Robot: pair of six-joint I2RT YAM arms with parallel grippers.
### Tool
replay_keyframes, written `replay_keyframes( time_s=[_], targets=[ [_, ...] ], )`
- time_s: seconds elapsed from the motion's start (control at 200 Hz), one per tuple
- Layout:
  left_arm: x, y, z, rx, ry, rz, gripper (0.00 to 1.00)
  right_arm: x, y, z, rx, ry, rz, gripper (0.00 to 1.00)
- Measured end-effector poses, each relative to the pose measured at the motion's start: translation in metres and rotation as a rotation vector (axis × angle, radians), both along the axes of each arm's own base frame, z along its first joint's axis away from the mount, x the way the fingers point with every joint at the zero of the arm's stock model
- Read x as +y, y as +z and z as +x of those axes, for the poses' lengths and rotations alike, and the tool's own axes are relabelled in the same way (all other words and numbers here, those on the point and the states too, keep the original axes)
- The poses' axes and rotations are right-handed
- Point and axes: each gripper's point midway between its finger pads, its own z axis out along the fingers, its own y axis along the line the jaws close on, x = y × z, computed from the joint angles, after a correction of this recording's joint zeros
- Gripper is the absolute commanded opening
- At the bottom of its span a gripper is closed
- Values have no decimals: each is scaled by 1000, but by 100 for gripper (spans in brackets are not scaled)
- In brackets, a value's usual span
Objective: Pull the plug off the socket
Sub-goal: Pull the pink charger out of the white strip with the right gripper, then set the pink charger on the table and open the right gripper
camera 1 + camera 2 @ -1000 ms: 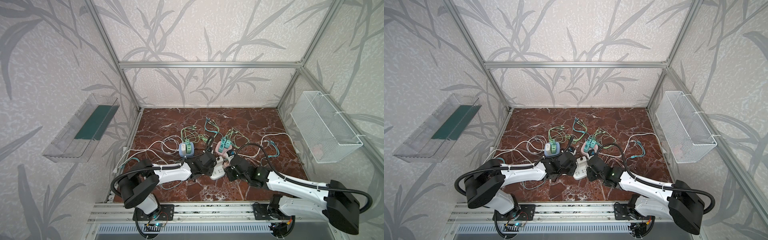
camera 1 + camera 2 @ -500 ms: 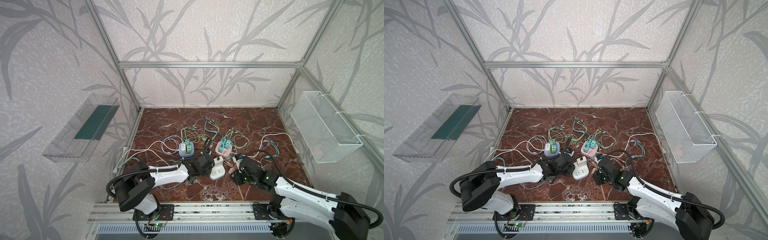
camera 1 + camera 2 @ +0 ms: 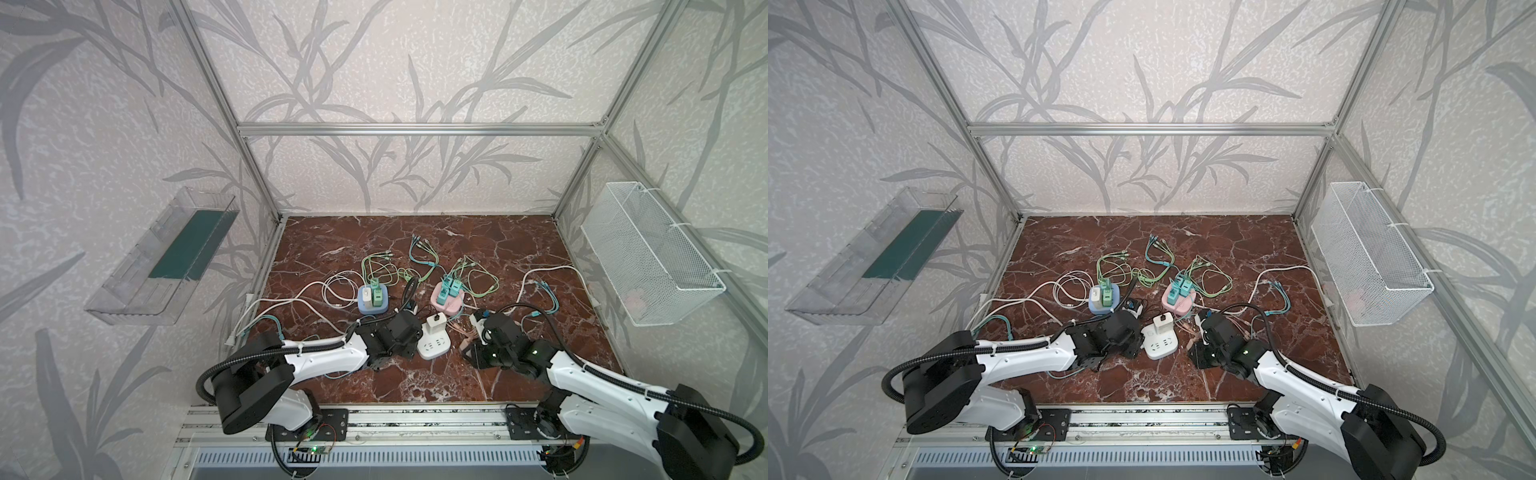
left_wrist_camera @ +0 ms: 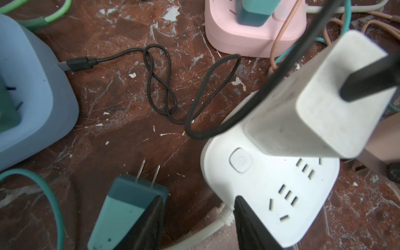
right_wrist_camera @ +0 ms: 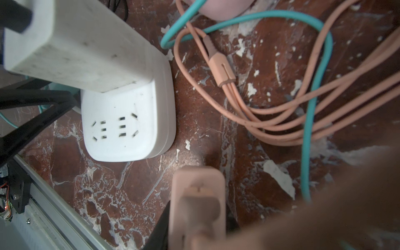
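Here your right gripper [image 5: 194,218] was clamped on a pink plug [image 5: 198,203], held clear of the white socket block [image 5: 129,129] and just beside it above the marble floor [image 5: 108,194]. In both top views that gripper sat to the right of the block, with the pink cable [image 5: 270,121] trailing in loops on the floor next to it. You still had a white charger [image 4: 313,97] standing plugged into the far end of the block, with a black cable [image 4: 216,86] running from its top and coiling across the floor.

Your left gripper [image 4: 198,218] stood partly spread, one finger at a corner of the white block, the other resting against a teal plug [image 4: 127,210]. That teal plug lay on the floor with its two prongs bare, free of any socket, so your jaws were gripping nothing between them. In a top view the left gripper [image 3: 409,336] sat tight against the left side of the white socket block [image 3: 434,343].

Behind, you had a blue socket block [image 3: 372,300] carrying a white and a green plug, and a pink socket block [image 3: 447,296] carrying teal plugs, both well clear of your arms.
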Motion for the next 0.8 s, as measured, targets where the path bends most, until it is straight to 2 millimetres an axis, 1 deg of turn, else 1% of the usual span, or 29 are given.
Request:
replay_keyframes(
  time_s=[0.095,0.225,0.415,0.57,0.8],
  targets=[
    [0,2,1,-8,-1,-3,56,-2,0,1,13,-16,16,21],
    [-1,12,2,-29,-2,-23,56,-2,-1,0,29,-27,41,22],
    [-2,25,4,-69,-7,-58,58,-2,-1,0,42,-35,62,28],
    [3,23,2,-74,-5,-54,59,-4,-2,1,54,-49,69,37],
    [4,22,2,-74,-4,-49,59,-16,-9,-2,97,-81,41,42]
  ],
)
